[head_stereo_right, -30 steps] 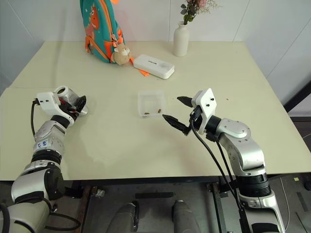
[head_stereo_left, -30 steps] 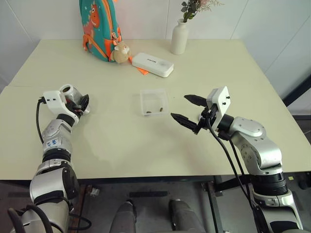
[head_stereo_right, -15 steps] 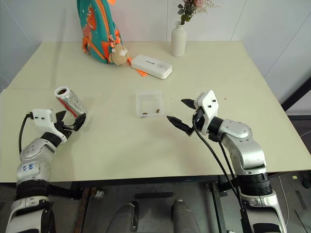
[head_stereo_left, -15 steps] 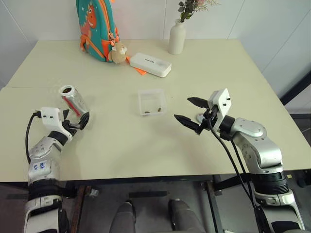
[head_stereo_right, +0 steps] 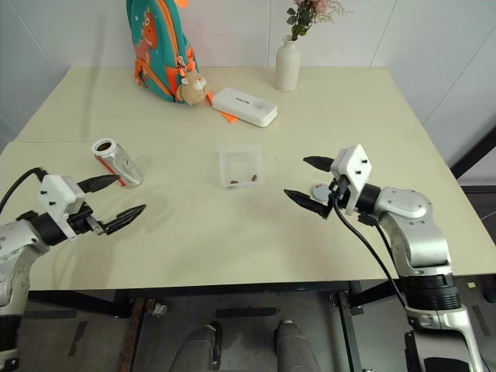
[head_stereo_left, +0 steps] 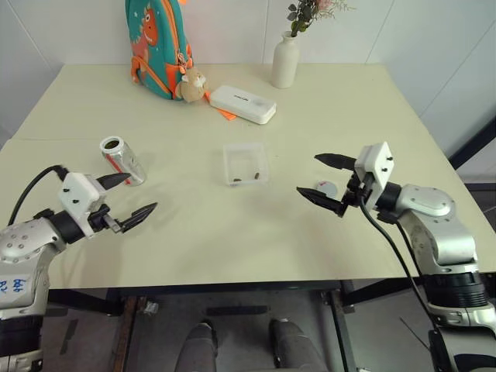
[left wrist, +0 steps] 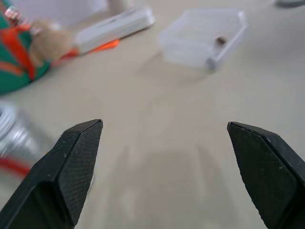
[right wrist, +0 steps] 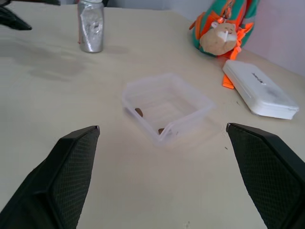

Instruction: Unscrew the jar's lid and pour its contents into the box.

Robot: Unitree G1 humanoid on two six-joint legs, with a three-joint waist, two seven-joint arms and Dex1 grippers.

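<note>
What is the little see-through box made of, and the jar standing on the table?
The small square see-through box looks like thin clear plastic: you can see the brown bits and the table through its walls. The small cylindrical jar has a shiny, silvery, crinkled outside here, like foil or a glossy wrapper; whether the body beneath is plastic or glass, I can't tell.

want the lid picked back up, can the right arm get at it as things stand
Probably yes. The lid lies flat on the bare table, right beside the open right pincer, between its fingertips as seen from the head view. Nothing sits on or against it; the box stands well clear.
</note>
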